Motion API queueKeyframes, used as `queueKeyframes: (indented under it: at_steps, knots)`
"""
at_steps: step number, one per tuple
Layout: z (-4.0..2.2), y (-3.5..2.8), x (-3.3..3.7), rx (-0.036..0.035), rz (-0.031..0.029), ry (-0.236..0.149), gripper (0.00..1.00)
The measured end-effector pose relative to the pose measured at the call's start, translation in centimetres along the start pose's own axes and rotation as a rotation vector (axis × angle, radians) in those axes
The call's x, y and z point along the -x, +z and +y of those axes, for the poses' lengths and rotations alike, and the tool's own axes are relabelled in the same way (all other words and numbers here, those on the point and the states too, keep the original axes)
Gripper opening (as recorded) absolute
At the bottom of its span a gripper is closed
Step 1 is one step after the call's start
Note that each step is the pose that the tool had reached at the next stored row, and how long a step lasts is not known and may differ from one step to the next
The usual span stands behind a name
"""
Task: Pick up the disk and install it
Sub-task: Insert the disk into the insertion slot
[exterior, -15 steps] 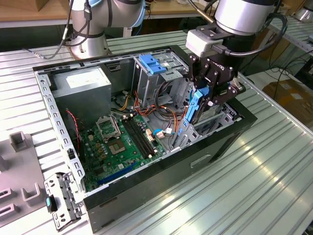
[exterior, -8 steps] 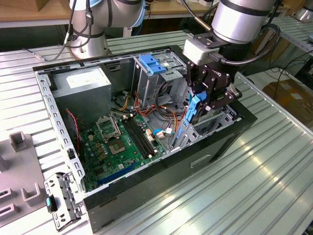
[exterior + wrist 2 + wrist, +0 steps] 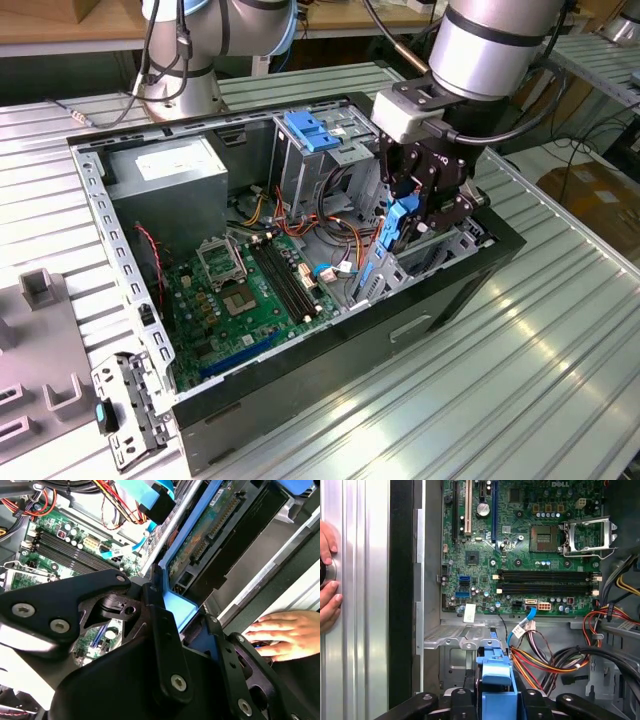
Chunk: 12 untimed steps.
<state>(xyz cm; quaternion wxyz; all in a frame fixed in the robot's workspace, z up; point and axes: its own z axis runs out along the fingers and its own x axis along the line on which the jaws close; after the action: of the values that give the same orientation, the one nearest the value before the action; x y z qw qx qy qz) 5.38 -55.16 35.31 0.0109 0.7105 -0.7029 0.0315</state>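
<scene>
**The disk (image 3: 398, 218) pinched on edge inside the computer case (image 3: 330, 360)**

The arm (image 3: 500, 40) reaches steeply down into the open computer case, its wrist above the case's wall at the exterior view's right. The gripper (image 3: 408, 230) points downward, its black fingers (image 3: 161, 627) pinching the disk by its blue carrier. The disk stands on edge, tilted, just inside that wall; its green circuit side shows in the second wrist view.
</scene>
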Motion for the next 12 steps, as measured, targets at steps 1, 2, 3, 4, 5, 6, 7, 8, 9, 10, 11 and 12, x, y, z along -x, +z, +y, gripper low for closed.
queueKeyframes:
  at_steps: [1,2,3,4,5,6,7,8,9,10,11,12]
  knots:
    - [0.0,0.01,0.0,0.0,0.0,0.0,0.37]
    - [0.0,0.02,0.0,0.0,-0.0002,0.0,0.37]
    - [0.0,0.02,0.0,0.0,-0.0002,0.0,0.37]
    - [0.0,0.02,0.0,0.0,-0.0001,0.0,0.37]
    - [-0.01,0.04,0.0,-0.0002,-0.0006,0.0,0.37]
    - [-0.01,0.04,0.0,-0.0002,-0.0006,0.0,0.38]
    - [0.0,0.03,0.0,0.0,-0.0003,0.0,0.44]
    - [0.0,0.03,0.0,0.0,-0.0002,0.0,0.44]
    - [0.0,0.04,0.0,-0.0001,-0.0002,0.0,0.44]
    - [0.0,0.03,0.0,0.0,-0.0002,0.0,0.44]
    - [0.0,0.03,0.0,0.0,-0.0001,0.0,0.44]
    - [0.0,0.04,0.0,0.0,-0.0001,0.0,0.43]
